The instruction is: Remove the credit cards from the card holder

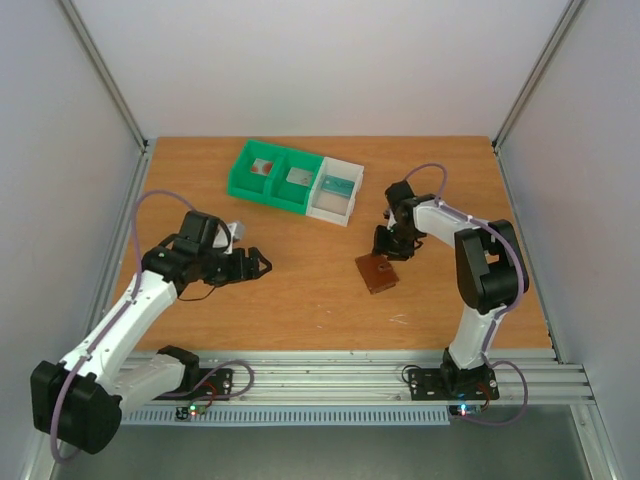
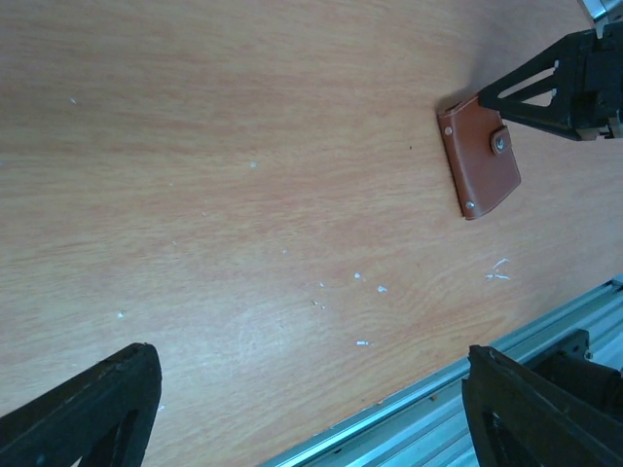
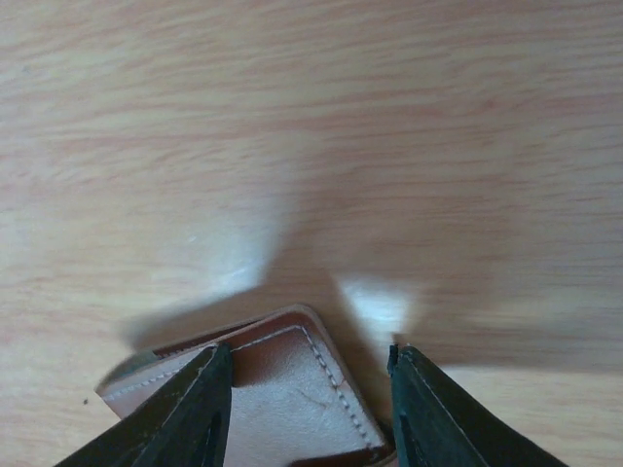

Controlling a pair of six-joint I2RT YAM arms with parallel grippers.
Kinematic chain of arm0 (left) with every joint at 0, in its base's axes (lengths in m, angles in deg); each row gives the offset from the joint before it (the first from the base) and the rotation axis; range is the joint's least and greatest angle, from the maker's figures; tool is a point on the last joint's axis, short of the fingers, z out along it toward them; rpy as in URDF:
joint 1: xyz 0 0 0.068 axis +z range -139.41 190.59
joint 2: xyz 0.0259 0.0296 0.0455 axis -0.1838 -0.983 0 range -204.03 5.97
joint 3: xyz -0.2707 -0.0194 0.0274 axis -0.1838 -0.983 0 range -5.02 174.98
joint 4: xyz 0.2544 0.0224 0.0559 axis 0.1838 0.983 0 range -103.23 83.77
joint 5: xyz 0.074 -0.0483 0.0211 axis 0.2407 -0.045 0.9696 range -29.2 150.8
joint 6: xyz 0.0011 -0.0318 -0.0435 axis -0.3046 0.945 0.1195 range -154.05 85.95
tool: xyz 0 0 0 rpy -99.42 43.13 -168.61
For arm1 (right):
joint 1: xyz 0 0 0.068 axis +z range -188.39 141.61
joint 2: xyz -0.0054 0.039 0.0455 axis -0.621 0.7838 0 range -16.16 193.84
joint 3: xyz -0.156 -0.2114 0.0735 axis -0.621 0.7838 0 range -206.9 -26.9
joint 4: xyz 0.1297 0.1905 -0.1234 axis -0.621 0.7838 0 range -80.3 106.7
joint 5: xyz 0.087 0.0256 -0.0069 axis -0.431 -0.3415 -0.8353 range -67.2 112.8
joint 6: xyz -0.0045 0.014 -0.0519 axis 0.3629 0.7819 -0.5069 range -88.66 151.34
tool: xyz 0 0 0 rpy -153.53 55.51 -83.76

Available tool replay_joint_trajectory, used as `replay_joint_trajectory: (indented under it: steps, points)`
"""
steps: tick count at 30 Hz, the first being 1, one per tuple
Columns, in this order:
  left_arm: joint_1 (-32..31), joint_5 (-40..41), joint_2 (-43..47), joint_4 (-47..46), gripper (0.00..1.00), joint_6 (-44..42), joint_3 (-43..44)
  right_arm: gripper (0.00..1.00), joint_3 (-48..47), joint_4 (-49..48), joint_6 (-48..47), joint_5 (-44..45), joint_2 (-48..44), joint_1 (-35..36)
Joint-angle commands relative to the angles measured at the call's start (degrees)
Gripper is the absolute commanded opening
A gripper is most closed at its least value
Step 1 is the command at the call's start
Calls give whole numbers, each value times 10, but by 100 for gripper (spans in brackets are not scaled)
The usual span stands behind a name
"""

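Observation:
The brown card holder (image 1: 377,272) lies closed and flat on the table, its snap tab showing in the left wrist view (image 2: 479,156). My right gripper (image 1: 389,250) hangs over its far edge, open. In the right wrist view one corner of the card holder (image 3: 292,389) sits between the two fingers of that gripper (image 3: 310,365). A red credit card (image 1: 262,167) lies in the left green compartment. One pale card (image 1: 297,176) rests in the middle compartment, a teal one in the white one. My left gripper (image 1: 260,265) is open and empty, well left of the card holder.
The green bin (image 1: 245,180) and the white bin (image 1: 330,210) stand together at the back centre. An aluminium rail (image 1: 350,375) runs along the table's near edge and also shows in the left wrist view (image 2: 428,409). Grey walls close in the left, right and back.

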Motion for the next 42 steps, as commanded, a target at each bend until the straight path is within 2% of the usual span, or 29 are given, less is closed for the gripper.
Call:
replay_joint_trajectory:
  steps: [1,10,19,27,34,37,42]
  points:
    - [-5,-26,-9,-51,85,30,-17,45,10,-9,1,-18,6,33]
    - [-5,-23,-17,-59,83,37,-26,42,19,-8,74,-14,-7,121]
    - [-5,-43,-21,-83,82,43,-51,52,84,-6,84,-24,-101,128]
    - [-5,-63,-42,-113,80,53,-61,47,108,-17,86,-39,-108,157]
    - [-5,-68,-43,-120,78,62,-65,42,81,-26,102,-36,-80,223]
    - [-5,-64,-39,-118,78,62,-65,40,55,0,101,-8,-71,253]
    - [-5,-63,-36,-118,77,65,-67,34,36,47,89,85,-84,275]
